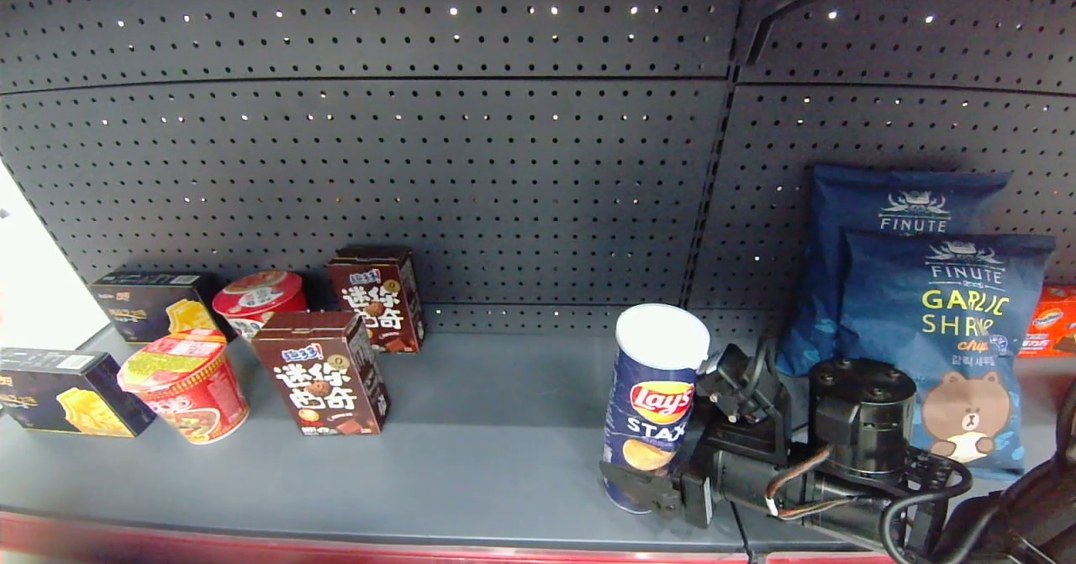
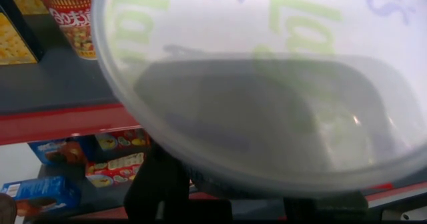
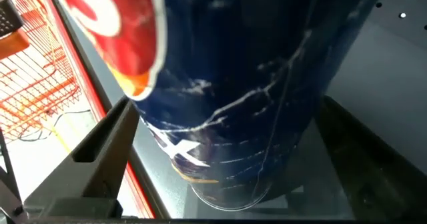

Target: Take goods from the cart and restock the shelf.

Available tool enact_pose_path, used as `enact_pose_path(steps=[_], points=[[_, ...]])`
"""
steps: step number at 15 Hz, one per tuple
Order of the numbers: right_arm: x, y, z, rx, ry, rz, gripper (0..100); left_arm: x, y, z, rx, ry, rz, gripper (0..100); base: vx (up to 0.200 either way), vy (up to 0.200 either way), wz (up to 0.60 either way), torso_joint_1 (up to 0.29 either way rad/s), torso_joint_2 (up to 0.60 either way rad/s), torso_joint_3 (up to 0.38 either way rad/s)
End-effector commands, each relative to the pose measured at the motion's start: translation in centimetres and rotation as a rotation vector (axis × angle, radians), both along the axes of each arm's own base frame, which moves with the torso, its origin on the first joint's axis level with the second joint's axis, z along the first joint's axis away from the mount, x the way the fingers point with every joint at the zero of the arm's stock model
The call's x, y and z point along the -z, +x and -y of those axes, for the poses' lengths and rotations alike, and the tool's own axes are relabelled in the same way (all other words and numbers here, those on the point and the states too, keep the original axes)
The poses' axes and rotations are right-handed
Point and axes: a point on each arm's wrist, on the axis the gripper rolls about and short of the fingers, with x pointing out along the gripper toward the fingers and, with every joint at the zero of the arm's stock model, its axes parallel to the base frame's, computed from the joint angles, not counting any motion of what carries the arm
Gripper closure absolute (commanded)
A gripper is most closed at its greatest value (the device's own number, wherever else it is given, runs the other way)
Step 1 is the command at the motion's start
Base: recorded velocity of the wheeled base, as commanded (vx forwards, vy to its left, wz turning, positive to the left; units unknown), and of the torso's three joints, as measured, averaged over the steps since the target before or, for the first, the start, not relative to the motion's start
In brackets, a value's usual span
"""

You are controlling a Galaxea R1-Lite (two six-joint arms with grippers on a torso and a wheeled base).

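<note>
A blue chips can (image 1: 656, 396) with a white lid stands upright on the grey shelf (image 1: 487, 446), right of centre near the front edge. My right gripper (image 1: 668, 446) is open around its lower part, coming in from the right. In the right wrist view the blue can (image 3: 253, 84) sits between the two dark fingers (image 3: 100, 151), its base on the shelf. In the left wrist view a second can with a clear lid (image 2: 267, 84) and green lettering is held close to the camera. My left gripper (image 2: 240, 197) is shut on it in front of the shelf's red edge (image 2: 60, 121).
Two brown chocolate boxes (image 1: 324, 371), two red cup noodles (image 1: 189, 383) and two dark boxes (image 1: 67, 392) fill the shelf's left end. Blue chip bags (image 1: 941, 329) lean at the right, beside an orange pack (image 1: 1051, 320). An orange wire cart (image 3: 33, 84) stands below. Pegboard backs the shelf.
</note>
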Motion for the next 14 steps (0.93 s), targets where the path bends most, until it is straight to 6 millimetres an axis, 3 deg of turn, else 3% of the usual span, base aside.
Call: enact_pose_path(steps=[1, 8, 11, 14], points=[[-0.2, -0.4, 0.3, -0.001, 0.002, 0.005, 0, -0.1, 0.0, 0.0, 0.001, -0.001, 0.003, 100, 0.000, 0.000, 0.00, 0.000, 0.00, 0.000], [-0.7, -3.5, 4.0, 0.044, -0.008, -0.009, 0, -0.1, 0.0, 0.0, -0.001, -0.001, 0.002, 100, 0.000, 0.000, 0.00, 0.000, 0.00, 0.000], [-2.2, -7.4, 7.1, 0.066, 0.020, 0.040, 0, -0.6, -0.2, 0.0, 0.008, 0.002, 0.023, 100, 0.000, 0.000, 0.00, 0.000, 0.00, 0.000], [-4.2, -10.1, 10.3, 0.148, 0.036, 0.119, 0, -2.4, -0.7, -0.2, 0.044, 0.047, 0.103, 100, 0.000, 0.000, 0.00, 0.000, 0.00, 0.000]])
